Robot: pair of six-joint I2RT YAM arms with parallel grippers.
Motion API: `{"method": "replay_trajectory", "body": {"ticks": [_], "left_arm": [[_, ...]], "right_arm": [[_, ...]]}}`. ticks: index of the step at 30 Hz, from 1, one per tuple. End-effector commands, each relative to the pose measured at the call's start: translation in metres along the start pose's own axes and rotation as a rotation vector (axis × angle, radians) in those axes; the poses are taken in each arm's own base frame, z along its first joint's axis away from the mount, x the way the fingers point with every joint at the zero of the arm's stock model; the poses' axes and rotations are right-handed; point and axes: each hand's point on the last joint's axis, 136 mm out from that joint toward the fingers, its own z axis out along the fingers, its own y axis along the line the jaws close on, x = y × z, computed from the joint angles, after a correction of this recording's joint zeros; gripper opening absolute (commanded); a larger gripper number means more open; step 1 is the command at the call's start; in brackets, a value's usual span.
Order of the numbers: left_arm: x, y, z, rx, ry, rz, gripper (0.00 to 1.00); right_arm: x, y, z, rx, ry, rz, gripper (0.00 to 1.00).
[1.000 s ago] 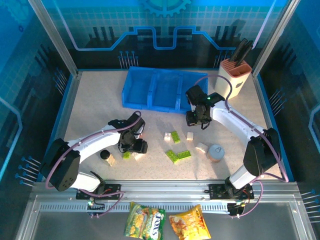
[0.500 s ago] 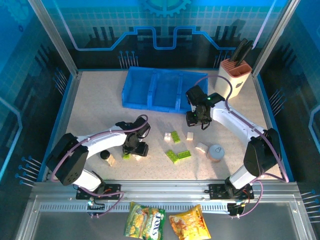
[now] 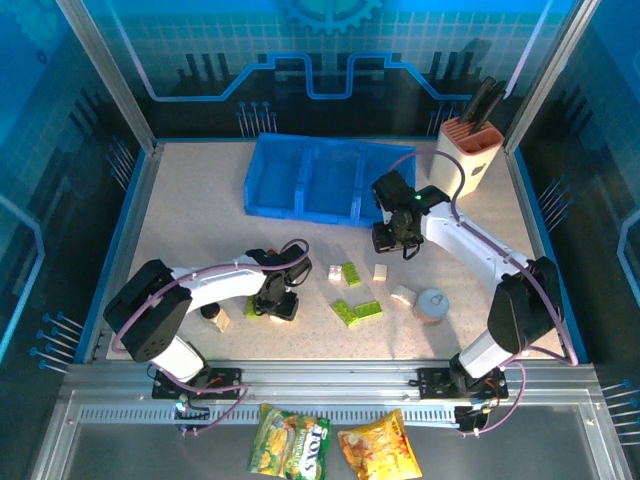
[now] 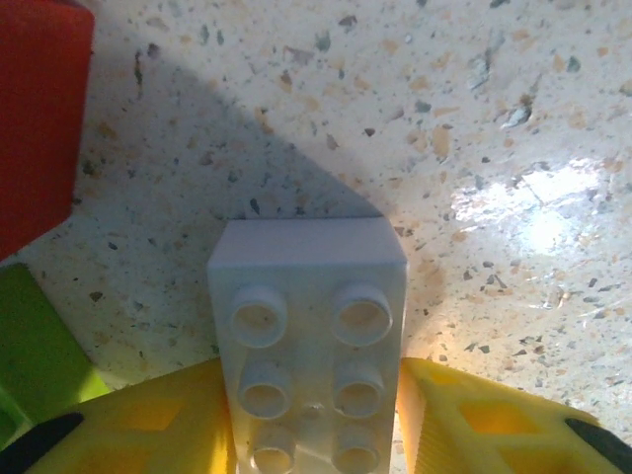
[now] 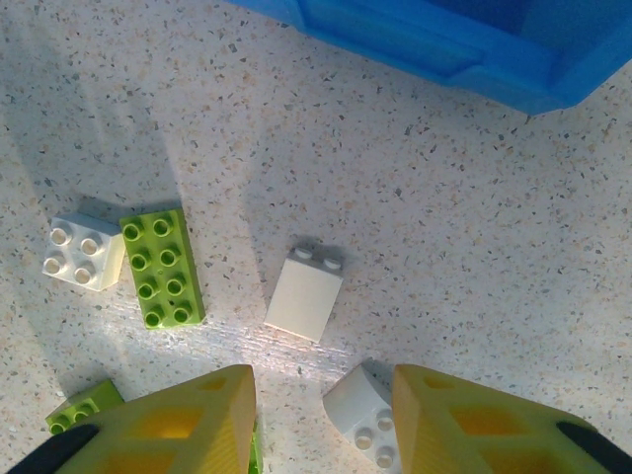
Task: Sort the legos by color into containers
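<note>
In the left wrist view a white lego (image 4: 306, 296) lies studs-up on the speckled table, and my left gripper (image 4: 314, 380) is shut on it, one yellow finger against each long side. A red lego (image 4: 39, 118) and a green lego (image 4: 35, 346) lie to its left. From above, the left gripper (image 3: 272, 305) is low on the table, left of centre. My right gripper (image 3: 392, 240) hangs open above the table near the blue tray's containers (image 3: 320, 180). Below it lie a white sloped lego (image 5: 304, 291), a rounded white lego (image 5: 360, 415), a green lego (image 5: 161, 267) and a small white lego (image 5: 82, 252).
More green legos (image 3: 355, 311) lie at mid-table. A grey tin can (image 3: 431, 305) stands right of them, and a dark-capped bottle (image 3: 211, 311) near the left arm. A beige knife block (image 3: 467, 150) stands at the back right. Snack bags (image 3: 290, 445) lie in front of the arm bases.
My left gripper has moved lower, and its jaws have narrowed onto the white lego. The right arm has not moved.
</note>
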Motion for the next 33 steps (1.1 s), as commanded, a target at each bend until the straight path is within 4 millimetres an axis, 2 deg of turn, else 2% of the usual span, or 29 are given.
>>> {"method": "replay_trajectory", "body": {"ticks": [1, 9, 16, 25, 33], "left_arm": [[-0.002, -0.003, -0.003, -0.018, -0.002, -0.003, 0.43], [-0.007, -0.006, -0.009, -0.013, -0.018, -0.001, 0.37], [-0.022, -0.015, -0.03, 0.027, -0.073, 0.003, 0.35], [-0.064, -0.023, -0.065, 0.098, -0.158, 0.004, 0.34], [-0.115, -0.011, -0.089, 0.11, -0.227, 0.004, 0.34]], "right_arm": [[0.007, 0.001, -0.008, -0.004, -0.002, -0.006, 0.42], [0.006, -0.001, -0.014, 0.002, -0.012, -0.007, 0.42], [0.006, -0.003, -0.017, 0.01, -0.019, -0.006, 0.41], [0.009, -0.005, -0.015, 0.019, -0.01, -0.001, 0.41], [0.012, -0.007, -0.016, 0.022, -0.01, 0.005, 0.41]]}}
